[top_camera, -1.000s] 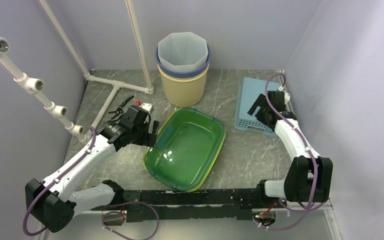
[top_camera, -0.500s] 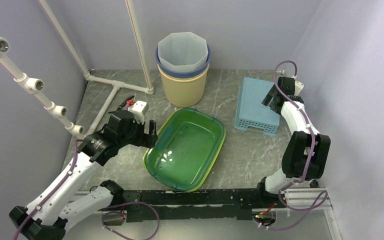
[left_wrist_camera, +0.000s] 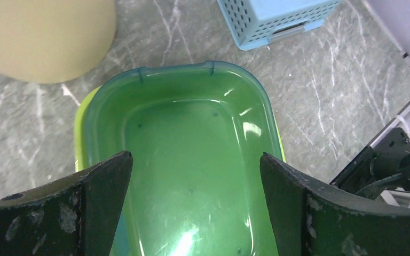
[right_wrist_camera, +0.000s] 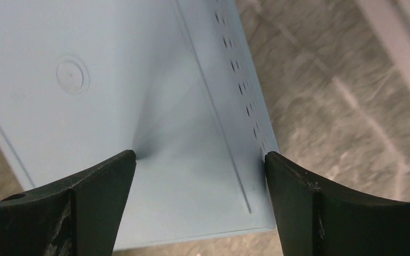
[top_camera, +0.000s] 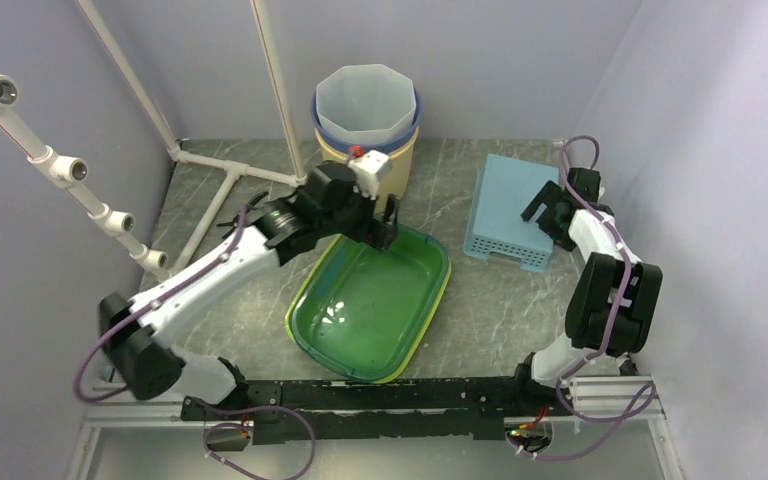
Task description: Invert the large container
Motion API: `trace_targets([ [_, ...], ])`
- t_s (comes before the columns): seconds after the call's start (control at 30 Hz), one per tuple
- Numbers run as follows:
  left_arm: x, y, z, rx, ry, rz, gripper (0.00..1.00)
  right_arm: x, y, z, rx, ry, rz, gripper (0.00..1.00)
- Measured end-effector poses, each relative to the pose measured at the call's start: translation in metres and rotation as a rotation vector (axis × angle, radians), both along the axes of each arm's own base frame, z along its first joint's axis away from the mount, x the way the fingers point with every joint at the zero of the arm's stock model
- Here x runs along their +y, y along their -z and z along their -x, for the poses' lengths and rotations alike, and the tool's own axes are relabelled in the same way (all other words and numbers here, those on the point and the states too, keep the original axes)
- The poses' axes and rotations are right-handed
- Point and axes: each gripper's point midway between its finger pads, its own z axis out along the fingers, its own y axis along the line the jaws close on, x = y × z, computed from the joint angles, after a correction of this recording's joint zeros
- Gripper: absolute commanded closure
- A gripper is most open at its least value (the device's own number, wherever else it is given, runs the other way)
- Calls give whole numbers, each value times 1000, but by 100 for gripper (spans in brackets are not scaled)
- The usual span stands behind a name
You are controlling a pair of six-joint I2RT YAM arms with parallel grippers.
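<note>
**Green tub sits open side up, both grippers wide open**

The big green tub (top_camera: 370, 295) is in the middle of the worktop (top_camera: 490, 310). Its open side faces up. It sits inside a yellow tub (top_camera: 439, 303) of the same shape, and only a thin yellow edge peeks out around it. Nothing can be seen inside the green tub, only shiny spots of light on its bottom.

The left gripper (top_camera: 385, 222) reaches out over the far end of the green tub. Its two black fingers (left_wrist_camera: 104, 181) are spread wide apart. They hold nothing. In the left wrist view, the green tub (left_wrist_camera: 192, 122) shows between the fingers, with the yellow edge (left_wrist_camera: 81, 133) on one side.

The right gripper (top_camera: 540, 212) is on the right side, over the blue basket (top_camera: 505, 215). Its fingers are wide apart too, and it holds nothing. The blue basket lies with its flat bottom up, and rows of little holes run along its sides. In the right wrist view, one finger (right_wrist_camera: 91, 197) is over the blue basket (right_wrist_camera: 85, 80) and the other is over the worktop just beside it.

At the back stands a tan bucket (top_camera: 365, 180), with a blue one and a pale one stacked inside it. White pipes (top_camera: 230, 170) lie on the worktop at the back left.
</note>
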Motion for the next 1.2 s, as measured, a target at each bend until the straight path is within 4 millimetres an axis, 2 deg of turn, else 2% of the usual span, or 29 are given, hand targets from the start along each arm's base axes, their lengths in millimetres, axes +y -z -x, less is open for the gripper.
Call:
trace_targets([
  [0.1,-30,19,-11,28,30,-38,5,20,1,9,-38,-29,-89,11],
  [0.17,-47,31,-17,47,44,-65,5,41,5,23,-50,-62,-174,14],
  [0.3,-62,40,-25,60,50,-81,5,72,6,44,-63,-122,-298,13],
  [0.4,-66,40,-25,61,48,-78,5,94,-8,52,-109,-204,-363,11],
  [0.5,-66,39,-27,58,36,-70,5,108,-33,49,-180,-307,-367,13],
  [0.63,-63,37,-28,60,10,-65,5,124,-58,28,-207,-442,-281,10],
  [0.73,-53,33,-24,54,-15,-67,5,146,-62,22,-209,-578,-132,7],
  [0.83,-34,21,-16,36,-52,-70,5,168,-62,20,-224,-759,44,4],
  [0.97,-10,-5,-6,-4,-98,-52,5,163,-65,6,-281,-916,254,2],
  [1.07,11,-23,2,-44,-139,-30,5,159,-59,2,-295,-1061,398,0],
  [1.2,37,-34,11,-82,-197,-22,5,169,-47,2,-281,-1262,490,1],
])
